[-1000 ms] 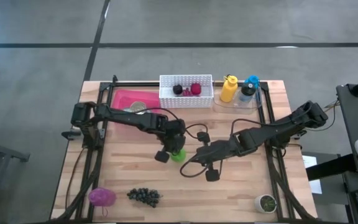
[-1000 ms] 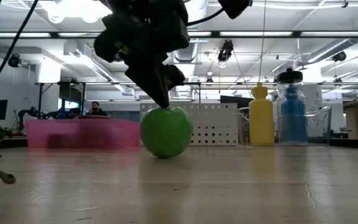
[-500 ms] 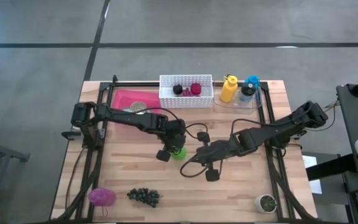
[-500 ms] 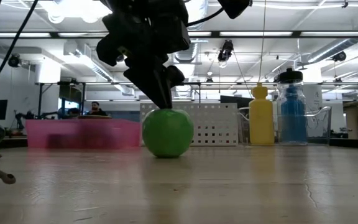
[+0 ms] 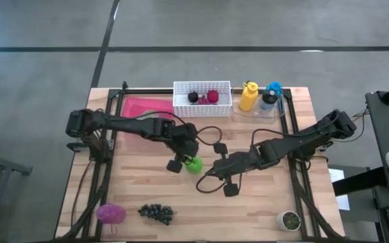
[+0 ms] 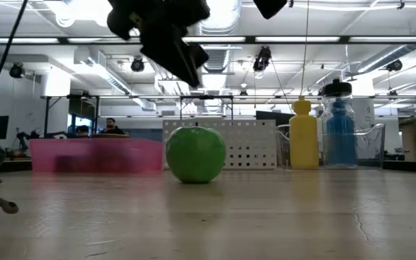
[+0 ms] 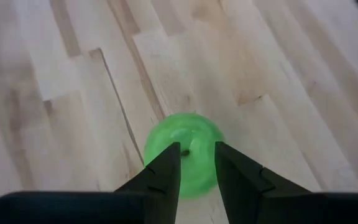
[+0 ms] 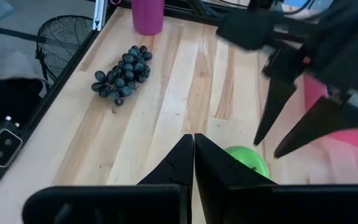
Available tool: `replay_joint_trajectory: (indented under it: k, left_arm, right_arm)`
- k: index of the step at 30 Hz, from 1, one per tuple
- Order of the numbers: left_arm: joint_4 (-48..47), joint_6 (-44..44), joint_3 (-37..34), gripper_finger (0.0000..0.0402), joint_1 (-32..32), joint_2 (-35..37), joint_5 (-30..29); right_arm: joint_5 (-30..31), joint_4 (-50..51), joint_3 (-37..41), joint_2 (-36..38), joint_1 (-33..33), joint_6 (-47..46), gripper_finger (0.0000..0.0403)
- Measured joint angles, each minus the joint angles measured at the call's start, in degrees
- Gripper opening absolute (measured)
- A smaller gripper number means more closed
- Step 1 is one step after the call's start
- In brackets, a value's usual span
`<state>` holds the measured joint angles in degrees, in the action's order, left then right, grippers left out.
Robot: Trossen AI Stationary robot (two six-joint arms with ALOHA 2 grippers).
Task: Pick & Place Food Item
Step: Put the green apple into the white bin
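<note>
Apple [image 6: 196,154] beneath parted left gripper [image 6: 188,66]; no readable writing.

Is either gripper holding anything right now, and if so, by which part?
Nothing is held. The left gripper is open, above the green apple, which sits on the table. The right gripper is shut on nothing.

You have the apple [image 5: 193,164] on the table [image 5: 262,209] just below the left gripper's [image 7: 196,154] fingers [image 7: 166,168], which hang parted above it without touching. The right gripper's [image 8: 194,144] fingertips [image 8: 185,148] rest together near the apple, with the grapes [image 8: 120,76] farther off beyond them.
</note>
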<state>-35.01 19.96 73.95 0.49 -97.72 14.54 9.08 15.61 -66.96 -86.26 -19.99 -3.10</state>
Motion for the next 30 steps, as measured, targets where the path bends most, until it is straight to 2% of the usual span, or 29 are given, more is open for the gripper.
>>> replay_joint_trajectory:
  k: [9, 12, 14, 17, 20, 25, 30]
  left_arm:
    - [-4.1, -2.4, -2.6, 0.0098, -1.5, 13.4, -0.5]
    - [-3.6, -3.7, -6.0, 0.0086, -3.6, 19.4, -3.6]
    - [-3.0, -5.2, -8.8, 0.0077, -5.7, 23.2, -7.8]
    - [-0.6, -7.7, -13.6, 0.0064, -9.5, 29.0, -14.2]
    - [3.9, -9.4, -19.0, 0.0049, -13.6, 34.5, -18.1]
    - [13.4, -9.5, -27.8, 0.0032, -18.7, 41.5, -20.5]
    - [18.5, -9.6, -33.2, 0.0028, -20.4, 45.3, -22.4]
  right_arm:
    - [0.0, 0.2, 0.1, -0.4, 0.0, 1.1, 0.0008]
    - [0.0, 0.4, 0.4, -0.3, 0.0, 0.7, 0.0008]
    - [0.0, 0.6, 0.7, -0.4, 0.0, 1.0, 0.0008]
    - [0.0, 0.3, 0.7, -0.3, 0.3, 1.3, 0.0008]
    - [1.2, 0.0, 0.9, -0.3, 0.5, 1.4, 0.0008]
    - [3.0, -0.1, 0.9, -0.3, 1.0, 1.8, 0.0013]
    - [3.0, -0.1, 0.9, -0.3, 1.3, 2.2, 0.0048]
